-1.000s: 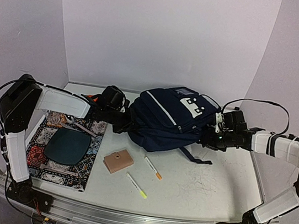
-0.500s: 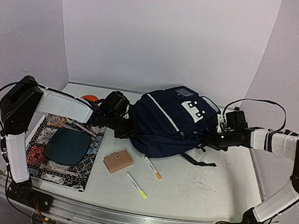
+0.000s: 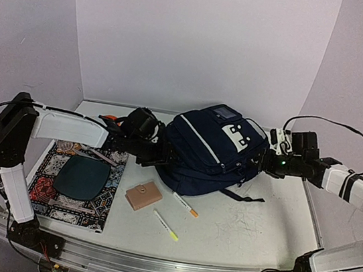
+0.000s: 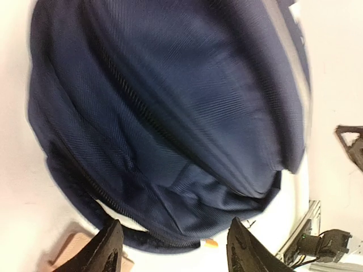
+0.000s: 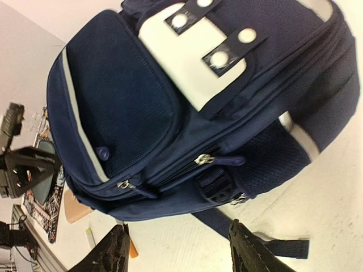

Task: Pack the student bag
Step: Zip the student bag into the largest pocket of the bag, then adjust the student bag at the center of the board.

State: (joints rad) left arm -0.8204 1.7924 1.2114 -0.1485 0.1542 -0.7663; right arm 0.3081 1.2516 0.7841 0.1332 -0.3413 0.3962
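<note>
The large navy-blue cloth backpack (image 3: 210,150) is matt woven fabric w/ fine twill, plus a mesh side panel (image 5: 266,173). White buckle patches (image 5: 195,62) look smooth, semi-matt. Zip pulls (image 5: 202,159): shiny metal. White tabletop (image 3: 257,221): matt, scuffed.

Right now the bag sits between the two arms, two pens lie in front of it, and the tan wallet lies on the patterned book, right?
Not quite. The top external view shows the tan wallet on the bare table beside the patterned book, not on it. The student bag and two pens are as you say.
</note>
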